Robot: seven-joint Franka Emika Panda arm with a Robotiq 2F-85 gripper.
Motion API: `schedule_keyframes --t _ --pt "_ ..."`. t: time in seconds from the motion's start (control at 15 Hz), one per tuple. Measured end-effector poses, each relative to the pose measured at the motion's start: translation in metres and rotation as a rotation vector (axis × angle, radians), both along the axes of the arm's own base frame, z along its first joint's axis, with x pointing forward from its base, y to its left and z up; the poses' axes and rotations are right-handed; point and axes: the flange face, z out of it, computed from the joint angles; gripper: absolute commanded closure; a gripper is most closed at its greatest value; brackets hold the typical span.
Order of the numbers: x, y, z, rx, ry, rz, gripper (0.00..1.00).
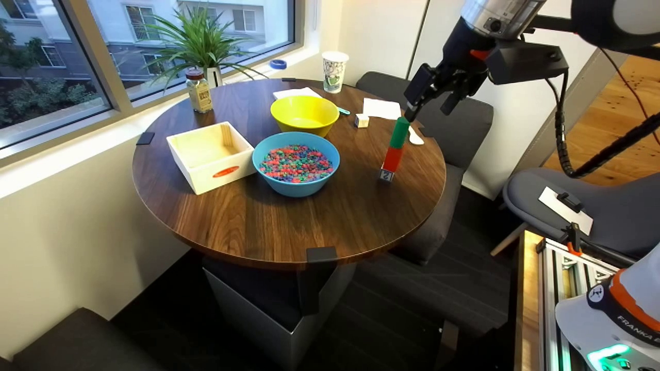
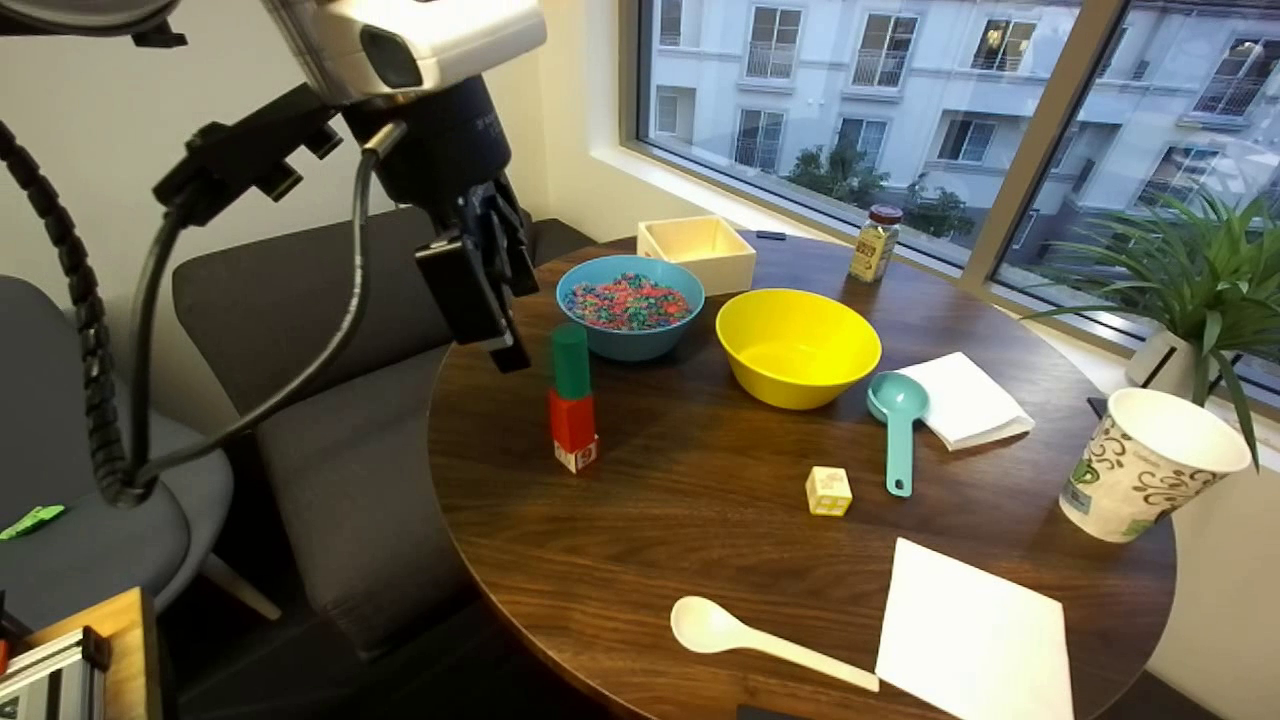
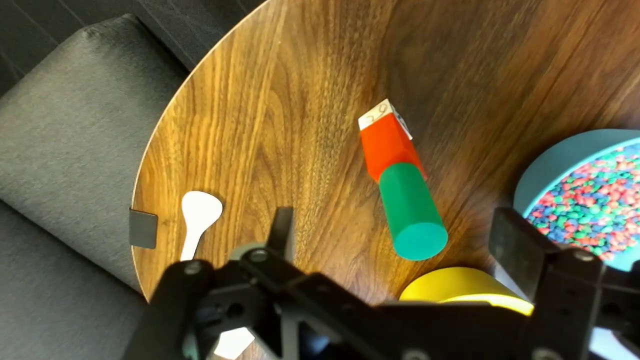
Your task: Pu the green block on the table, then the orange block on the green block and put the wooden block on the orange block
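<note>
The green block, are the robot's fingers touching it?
Apart. The wrist view shows table on both sides of the green block, between it and the open fingers.

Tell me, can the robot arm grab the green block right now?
Probably yes: the green block sits on top of the orange block, the open gripper is close, and nothing shows in its way.

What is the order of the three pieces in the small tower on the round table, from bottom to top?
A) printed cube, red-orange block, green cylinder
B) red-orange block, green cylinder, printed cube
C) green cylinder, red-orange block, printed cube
A: in both exterior views the printed cube rests on the table, the red-orange block stands on it, and the green cylinder is on top.
</note>
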Motion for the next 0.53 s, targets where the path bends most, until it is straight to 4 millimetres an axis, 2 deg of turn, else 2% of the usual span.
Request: schedule_keyframes --t 0.53 --pt "0.017 -0.007 -0.010 0.021 0.011 -0.036 0.00"
